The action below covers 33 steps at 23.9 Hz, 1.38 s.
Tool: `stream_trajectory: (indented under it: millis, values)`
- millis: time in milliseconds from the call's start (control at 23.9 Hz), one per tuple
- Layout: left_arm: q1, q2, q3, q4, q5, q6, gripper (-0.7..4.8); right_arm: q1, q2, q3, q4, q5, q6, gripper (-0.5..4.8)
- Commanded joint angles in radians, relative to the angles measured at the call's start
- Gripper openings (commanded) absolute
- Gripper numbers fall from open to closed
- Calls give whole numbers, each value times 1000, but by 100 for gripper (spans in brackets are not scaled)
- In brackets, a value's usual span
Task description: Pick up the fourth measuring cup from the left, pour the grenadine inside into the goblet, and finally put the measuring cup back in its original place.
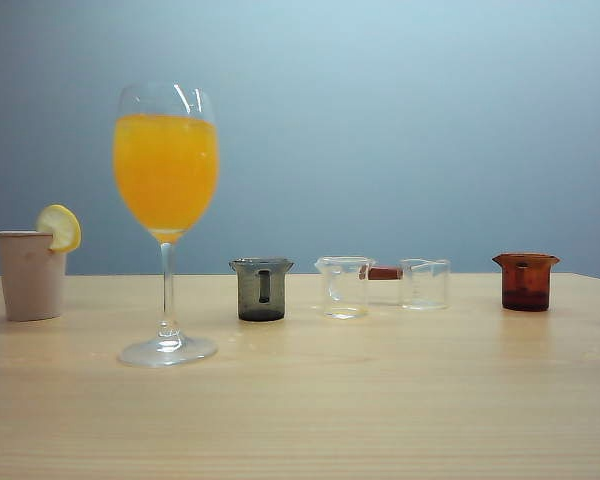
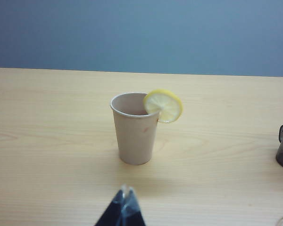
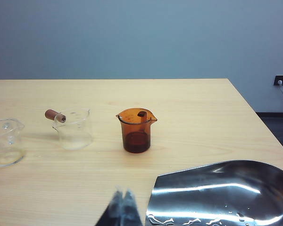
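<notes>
The fourth measuring cup (image 1: 526,281) (image 3: 136,130) is amber-brown and stands at the right end of the row, with dark grenadine (image 3: 136,141) in its bottom. The goblet (image 1: 166,190) stands left of the row, its bowl full of orange juice. My right gripper (image 3: 123,194) is shut and empty, some way short of the amber cup. My left gripper (image 2: 126,189) is shut and empty, in front of a beige tumbler (image 2: 134,128). Neither gripper shows in the exterior view.
A lemon slice (image 1: 60,227) sits on the beige tumbler's (image 1: 30,274) rim. A smoky grey cup (image 1: 261,289), a clear cup (image 1: 344,286) and a clear cup with a brown handle (image 1: 424,283) complete the row. A shiny metal tray (image 3: 226,193) lies beside the right gripper. The table's right edge (image 3: 262,122) is near.
</notes>
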Motion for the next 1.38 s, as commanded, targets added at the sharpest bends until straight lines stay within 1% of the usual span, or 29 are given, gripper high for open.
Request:
stream_trajectory:
  millis: [42,377,544,628,753,795,879,962,1171,1255,1381]
  values:
    - [3,1,4,13,-3,-3,-5,1,1,-6,10,1,-3,-6]
    - [3,1,5,16,-3,-6,-5,3,1,3,18,1,-2,-6]
    - [3,1,33,15,-3,-64,-5,6,1,53,14,5,-2,-6]
    - [3,2,62,13,-3,-67,-5,5,2,88,4,6,-3,-6]
    - [3,24,169,-11,-30,-67,-5,6,3,175,-56,55,-2,-6]
    - [3,62,230,-31,-29,-66,-5,5,15,211,-72,62,-2,-6]
    - [3,114,295,-46,-22,-67,-5,6,39,244,-76,61,-2,-6]
    - [3,249,431,-56,29,-66,-5,6,119,308,-71,61,-2,-6]
    - [0,421,619,-110,102,-67,-5,6,245,396,-50,61,-2,-6]
    - [-40,514,734,-168,117,-67,-5,7,338,461,-27,61,-2,-6]
    - [-107,562,797,-218,117,-67,-5,8,419,511,-13,60,-2,-6]
